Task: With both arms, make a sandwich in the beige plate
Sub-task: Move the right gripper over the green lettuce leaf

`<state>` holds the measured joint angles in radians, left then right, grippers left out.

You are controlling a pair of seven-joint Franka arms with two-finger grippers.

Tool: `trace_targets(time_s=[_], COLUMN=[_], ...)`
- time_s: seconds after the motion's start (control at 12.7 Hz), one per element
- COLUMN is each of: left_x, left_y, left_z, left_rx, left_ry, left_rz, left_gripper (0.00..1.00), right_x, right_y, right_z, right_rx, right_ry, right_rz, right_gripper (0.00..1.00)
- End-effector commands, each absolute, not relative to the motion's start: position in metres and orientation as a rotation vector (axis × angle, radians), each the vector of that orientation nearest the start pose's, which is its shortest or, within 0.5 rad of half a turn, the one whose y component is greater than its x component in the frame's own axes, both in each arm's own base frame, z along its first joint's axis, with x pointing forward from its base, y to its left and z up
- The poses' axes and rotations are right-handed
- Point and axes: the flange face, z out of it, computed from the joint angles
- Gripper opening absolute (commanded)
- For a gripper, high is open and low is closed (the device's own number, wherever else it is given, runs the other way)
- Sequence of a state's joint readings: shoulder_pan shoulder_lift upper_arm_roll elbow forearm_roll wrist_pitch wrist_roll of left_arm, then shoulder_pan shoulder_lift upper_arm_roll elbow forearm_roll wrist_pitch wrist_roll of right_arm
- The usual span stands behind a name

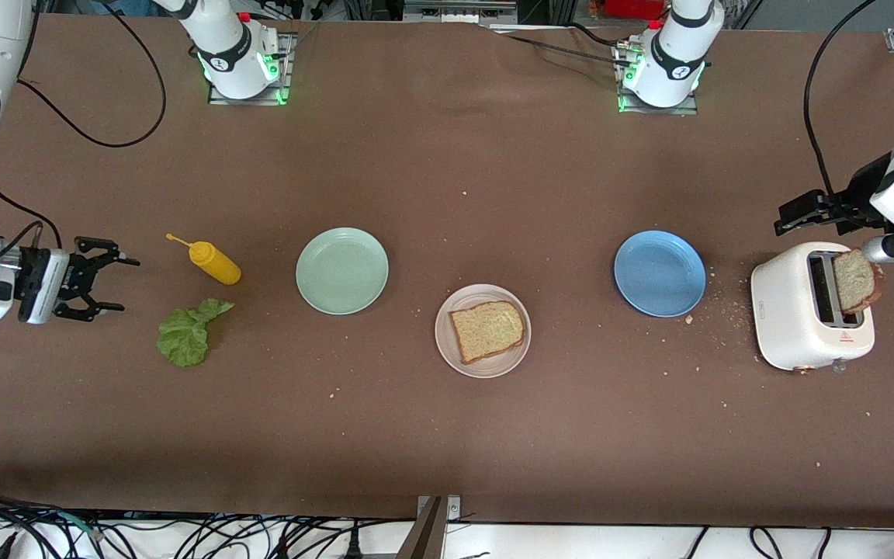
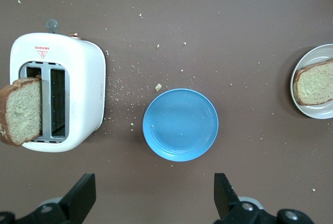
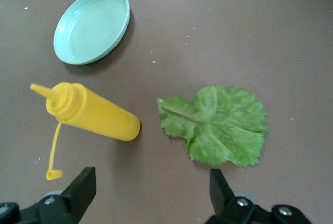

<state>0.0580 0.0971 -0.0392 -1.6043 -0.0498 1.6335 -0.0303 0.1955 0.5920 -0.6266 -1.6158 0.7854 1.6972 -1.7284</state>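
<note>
The beige plate (image 1: pixel 444 347) (image 2: pixel 312 110) lies mid-table, nearest the front camera of the plates, with one bread slice (image 1: pixel 487 331) (image 2: pixel 316 81) flat on it. A second slice (image 1: pixel 854 281) (image 2: pixel 22 110) stands out of the white toaster (image 1: pixel 804 326) (image 2: pixel 83 83) at the left arm's end. A green lettuce leaf (image 1: pixel 185 335) (image 3: pixel 216 124) rests on the table toward the right arm's end. My left gripper (image 1: pixel 788 216) (image 2: pixel 154 193) hangs open and empty over the table beside the toaster. Over the table next to the lettuce, my right gripper (image 1: pixel 123 285) (image 3: pixel 152 190) is open and empty.
A blue plate (image 1: pixel 660 273) (image 2: pixel 180 124) lies between the toaster and the beige plate. A mint-green plate (image 1: pixel 342 270) (image 3: pixel 92 25) and a yellow squeeze bottle (image 1: pixel 213 262) (image 3: pixel 93 112) on its side lie near the lettuce. Crumbs dot the table around the toaster.
</note>
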Motion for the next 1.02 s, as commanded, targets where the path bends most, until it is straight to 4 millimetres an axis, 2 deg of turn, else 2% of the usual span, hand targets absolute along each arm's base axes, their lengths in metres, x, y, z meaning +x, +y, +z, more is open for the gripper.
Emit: trace_targets(time_s=[0.0,0.32,0.47,0.55,0.71,0.95], left_x=[0.586,0.586,0.586,0.587,0.587,0.587], left_y=[0.006,0.006,0.006,0.006,0.006,0.006], left_z=[0.563,0.563,0.562,0.561,0.561,0.561], left_rx=[-3.166,-3.166,-3.166,-3.166,-3.166,-3.166], left_ry=[-0.059,-0.059,-0.059,-0.059,-0.059,-0.059], left_rz=[0.09,0.09,0.092,0.095,0.095,0.095], left_gripper=[1.0,1.0,1.0,1.0,1.0,1.0], right_x=[0.653,0.681,0.691,0.693,0.694,0.693], right_y=[-0.147,-0.119,-0.094,-0.083,-0.079,-0.066], right_z=[0.351,0.396,0.413,0.415,0.417,0.423], right_rx=[-2.397,-2.622,-2.805,-2.879,-2.974,-3.194], right_ry=[-1.228,-0.996,-0.807,-0.664,-0.427,-0.163], right_rz=[-0.173,-0.107,-0.013,0.027,0.075,0.168], right_gripper=[0.98,0.98,0.98,0.98,0.98,0.99])
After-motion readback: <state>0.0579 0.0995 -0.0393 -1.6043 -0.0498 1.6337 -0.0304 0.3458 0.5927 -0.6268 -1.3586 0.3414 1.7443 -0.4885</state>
